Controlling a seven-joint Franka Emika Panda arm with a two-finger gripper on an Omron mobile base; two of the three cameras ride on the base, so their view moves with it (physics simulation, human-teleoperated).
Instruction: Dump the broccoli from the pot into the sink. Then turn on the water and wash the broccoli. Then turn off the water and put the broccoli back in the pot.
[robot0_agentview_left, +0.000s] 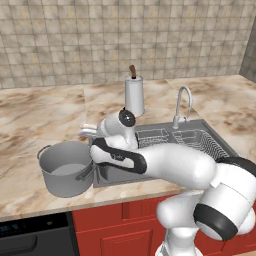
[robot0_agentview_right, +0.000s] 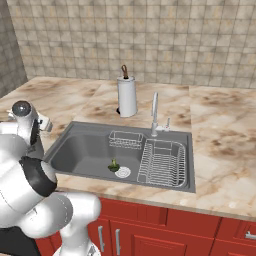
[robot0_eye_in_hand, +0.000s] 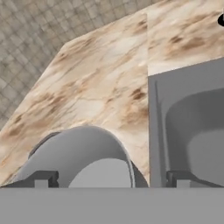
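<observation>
Grey metal pot (robot0_agentview_left: 65, 172); dark grey sink (robot0_agentview_right: 80, 150). Green broccoli (robot0_agentview_right: 113, 166), paler stem. Beige-brown marbled counter (robot0_agentview_left: 35, 120). Red cabinet fronts (robot0_agentview_right: 165, 230). White paper-towel roll (robot0_agentview_right: 127, 96). Chrome faucet (robot0_agentview_left: 181, 102). Beige tiled wall (robot0_agentview_right: 150, 35).

Matt grey metal pot (robot0_agentview_left: 65, 172), dark metal sink (robot0_agentview_right: 85, 150), seemingly polished marble counter (robot0_agentview_left: 35, 120)

Kitchen: sink (robot0_agentview_right: 75, 145), marble counter (robot0_agentview_right: 220, 150).
</observation>
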